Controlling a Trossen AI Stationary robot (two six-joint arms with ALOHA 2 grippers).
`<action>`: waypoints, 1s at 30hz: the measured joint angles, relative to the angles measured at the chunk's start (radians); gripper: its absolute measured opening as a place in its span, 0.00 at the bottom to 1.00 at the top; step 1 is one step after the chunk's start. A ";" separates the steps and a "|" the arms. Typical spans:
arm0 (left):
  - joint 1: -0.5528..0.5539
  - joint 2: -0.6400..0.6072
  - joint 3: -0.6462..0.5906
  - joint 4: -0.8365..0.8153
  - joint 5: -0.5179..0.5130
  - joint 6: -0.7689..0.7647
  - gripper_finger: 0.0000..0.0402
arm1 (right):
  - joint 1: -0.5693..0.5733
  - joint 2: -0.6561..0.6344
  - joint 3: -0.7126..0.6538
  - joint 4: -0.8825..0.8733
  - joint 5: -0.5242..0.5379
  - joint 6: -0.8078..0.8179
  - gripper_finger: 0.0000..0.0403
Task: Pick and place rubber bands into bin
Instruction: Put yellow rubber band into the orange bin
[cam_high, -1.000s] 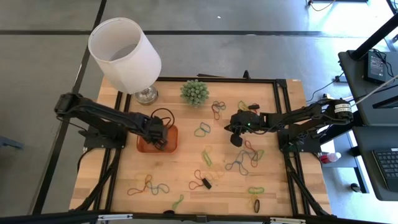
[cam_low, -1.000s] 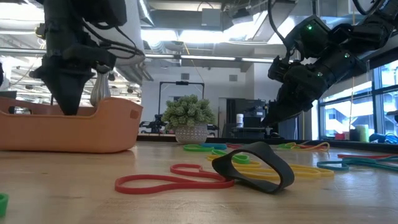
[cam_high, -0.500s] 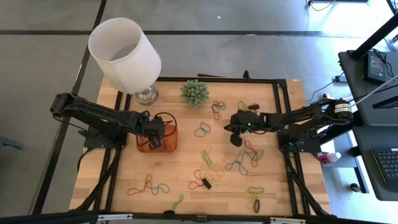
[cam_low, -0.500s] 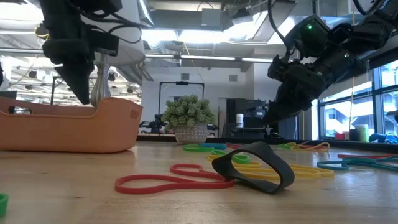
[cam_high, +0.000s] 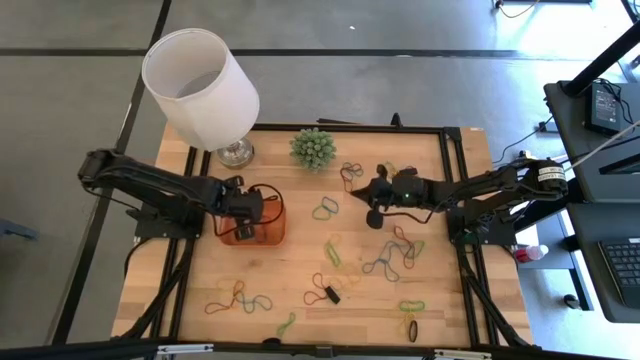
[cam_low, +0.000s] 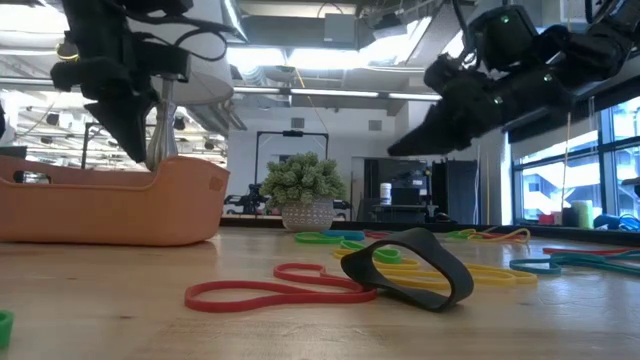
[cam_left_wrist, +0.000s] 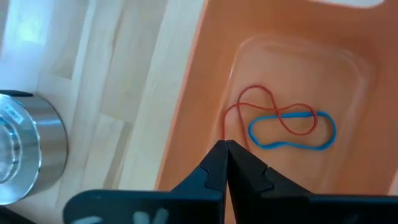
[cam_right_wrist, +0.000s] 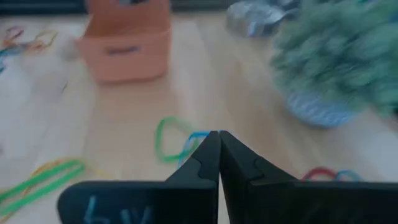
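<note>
Left gripper (cam_left_wrist: 225, 149), fingers pressed together and empty, hangs over the bin (cam_high: 272, 232) at left-centre of the tabletop (cam_high: 300, 320), two rubber bands (cam_left_wrist: 283, 124) lying inside it; right gripper (cam_high: 372, 200), also closed and empty, is raised above the table, pointing nearly level to the left.

You've got a big white lampshade (cam_high: 200, 88) on a shiny metal base (cam_high: 236, 153) at the back left corner of the wooden worktop (cam_high: 290, 270), and a spiky green ball plant (cam_high: 313, 148) in a small pot just beside it.
</note>
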 joint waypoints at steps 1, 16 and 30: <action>0.000 -0.015 0.000 -0.006 -0.004 0.007 0.01 | 0.000 0.000 0.008 -0.005 0.036 0.001 0.02; -0.035 -0.347 -0.144 0.142 -0.105 0.108 0.01 | -0.096 0.000 0.374 -0.926 0.316 0.375 0.03; -0.039 -0.418 -0.203 0.229 -0.154 0.126 0.01 | -0.329 0.000 0.301 -1.291 0.156 0.645 0.27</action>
